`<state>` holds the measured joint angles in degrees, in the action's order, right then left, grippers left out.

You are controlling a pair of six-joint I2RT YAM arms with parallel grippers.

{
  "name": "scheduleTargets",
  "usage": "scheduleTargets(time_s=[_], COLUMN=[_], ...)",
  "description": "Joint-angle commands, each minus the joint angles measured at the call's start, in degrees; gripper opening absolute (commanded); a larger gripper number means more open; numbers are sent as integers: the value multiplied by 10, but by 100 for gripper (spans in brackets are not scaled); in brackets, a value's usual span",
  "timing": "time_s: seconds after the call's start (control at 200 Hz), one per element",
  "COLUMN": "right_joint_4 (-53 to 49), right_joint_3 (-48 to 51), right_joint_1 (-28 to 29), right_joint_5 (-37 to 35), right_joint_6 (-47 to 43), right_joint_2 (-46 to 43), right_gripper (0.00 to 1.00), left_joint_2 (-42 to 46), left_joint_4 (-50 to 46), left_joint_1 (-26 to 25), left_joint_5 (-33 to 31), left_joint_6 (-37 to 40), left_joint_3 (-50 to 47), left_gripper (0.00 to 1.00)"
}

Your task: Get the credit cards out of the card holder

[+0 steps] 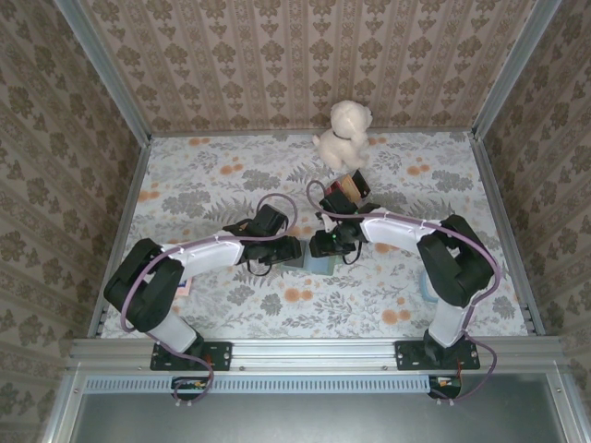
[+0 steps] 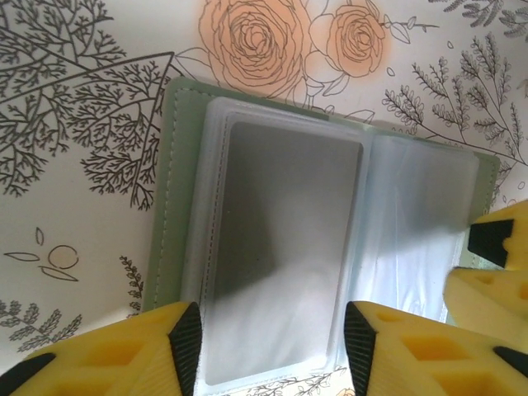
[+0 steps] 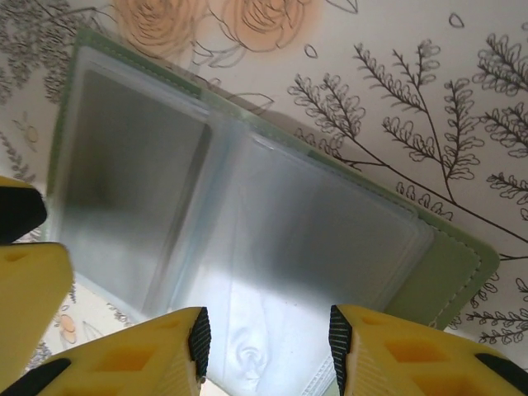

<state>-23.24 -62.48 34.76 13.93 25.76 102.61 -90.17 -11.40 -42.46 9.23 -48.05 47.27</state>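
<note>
Card holder point(image 2: 176, 206) lies open and flat on the floral table point(image 1: 212, 180), green cover down and clear sleeves up. Left gripper point(image 2: 272, 351) hangs directly over the holder's near edge, jaws apart, straddling the sleeve that holds a grey card point(image 2: 280, 247). Nothing is clamped, and contact with the plastic cannot be confirmed. Right gripper point(image 3: 268, 346) hangs over the same edge at the holder's other half, jaws likewise apart above a clear sleeve point(image 3: 322, 247) whose contents cannot be made out. Long axis of the opened holder runs from one gripper to the other, so both are equally near. Judgement: the grey card's pocket lies under the left gripper, which is better placed to draw it while the right pins the holder.
</note>
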Motion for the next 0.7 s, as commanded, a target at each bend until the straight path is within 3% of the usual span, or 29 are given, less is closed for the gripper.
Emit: scheduleTargets(time_s=[0.0, 0.14, 0.45, 0.7], right_joint_4=[10, 9, 3, -2], right_joint_3=[10, 11, 7, -1], right_joint_1=[1, 0, 0, 0], right_joint_5=[-12, -17, -18, -3], right_joint_6=[8, 7, 6, 8], right_joint_2=[20, 32, 42, 61], right_gripper=[46, 46, 46, 46], left_joint_2=[-11, -24, -43, -49], left_joint_4=[-26, -24, -26, 1], left_joint_1=[1, 2, 2, 0], left_joint_5=[3, -2, -9, 29], left_joint_6=[-6, -14, -23, -24], left_joint_3=[16, 15, 10, 7], left_gripper=[48, 46, 53, 50])
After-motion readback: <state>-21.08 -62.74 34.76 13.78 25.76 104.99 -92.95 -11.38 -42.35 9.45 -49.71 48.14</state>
